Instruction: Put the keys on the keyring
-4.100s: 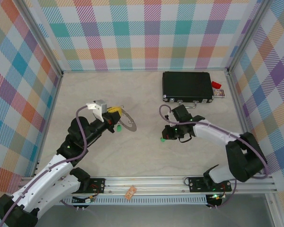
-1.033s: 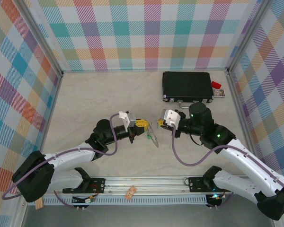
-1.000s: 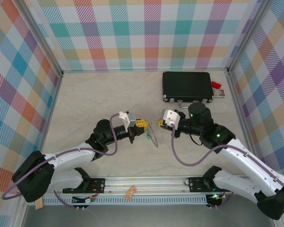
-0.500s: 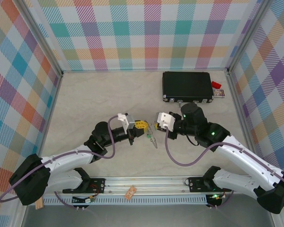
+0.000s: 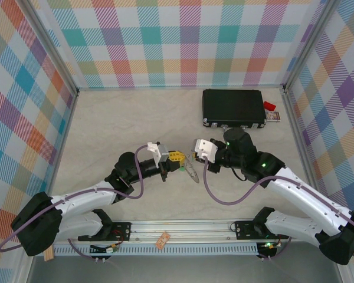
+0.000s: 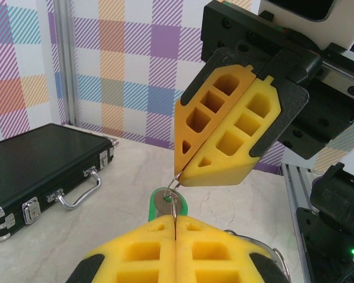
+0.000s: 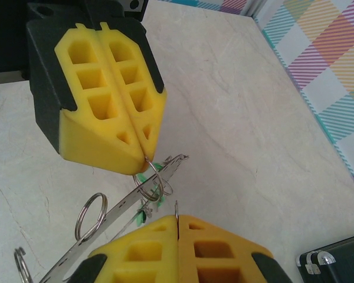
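My left gripper point(image 5: 179, 160) and right gripper point(image 5: 190, 158) meet tip to tip above the middle of the table, both shut. In the right wrist view the left gripper's fingers point(image 7: 115, 138) pinch a small split ring point(image 7: 148, 177) looped round the flat grey keyring point(image 7: 115, 207), which hangs edge-on. A thin wire ring pokes out of my right gripper point(image 7: 177, 217). In the left wrist view the right gripper's fingers point(image 6: 224, 156) hold a wire loop threaded through a green-headed key point(image 6: 163, 203) just above my left gripper point(image 6: 176, 219). More green keys point(image 7: 143, 213) dangle by the keyring point(image 5: 193, 173).
A black case point(image 5: 233, 108) lies at the back right, its handle point(image 6: 76, 190) facing the grippers. A small red item point(image 5: 269, 106) sits at its right end. Plaid walls enclose the table, with a metal rail point(image 5: 183, 227) along the near edge.
Over the last second the right gripper has moved left until its tips meet the left gripper's. About four seconds ago the arms were apart and the right one was low over the table.
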{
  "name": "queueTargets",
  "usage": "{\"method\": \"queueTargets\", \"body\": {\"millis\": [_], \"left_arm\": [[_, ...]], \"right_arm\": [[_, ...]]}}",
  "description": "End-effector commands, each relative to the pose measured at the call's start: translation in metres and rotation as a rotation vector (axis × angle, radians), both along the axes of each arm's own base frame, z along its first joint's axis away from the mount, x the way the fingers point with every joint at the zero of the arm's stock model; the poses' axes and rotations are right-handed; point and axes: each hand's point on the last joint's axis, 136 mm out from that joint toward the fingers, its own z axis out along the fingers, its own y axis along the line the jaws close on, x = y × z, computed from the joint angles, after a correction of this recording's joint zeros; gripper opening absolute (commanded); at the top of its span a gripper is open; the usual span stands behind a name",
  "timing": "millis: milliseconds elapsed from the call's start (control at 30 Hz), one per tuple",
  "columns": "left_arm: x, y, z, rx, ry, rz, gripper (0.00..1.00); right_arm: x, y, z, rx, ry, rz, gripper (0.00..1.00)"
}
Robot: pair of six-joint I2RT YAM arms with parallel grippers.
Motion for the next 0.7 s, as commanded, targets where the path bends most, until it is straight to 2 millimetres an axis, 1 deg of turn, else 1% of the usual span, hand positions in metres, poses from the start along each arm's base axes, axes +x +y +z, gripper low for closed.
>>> {"method": "queueTargets", "body": {"millis": [0, 267, 433, 667], "left_arm": [[-0.0069, 0.0005, 0.0165, -0.033, -0.061, -0.013, 0.0], [-0.0074, -0.0011, 0.0139, -0.023, -0.059, -0.019, 0.0], [-0.0069, -0.002, 0.0129, -0.018, -0.055, -0.018, 0.0], [-0.0059, 0.0007, 0.0102, -0.006, -0.093, 0.004, 0.0]], "right_arm": [[-0.0052, 0.0035, 0.0186, 0.032, -0.035, 0.027, 0.0], [-0.0078, 0.0056, 0.0147, 0.02, -0.038, 0.04, 0.0], [-0.0077, 0.0072, 0.0167, 0.027, -0.045, 0.043, 0.0], [-0.0146, 0.0033, 0.0166, 0.025, -0.061, 0.067, 0.0]]}}
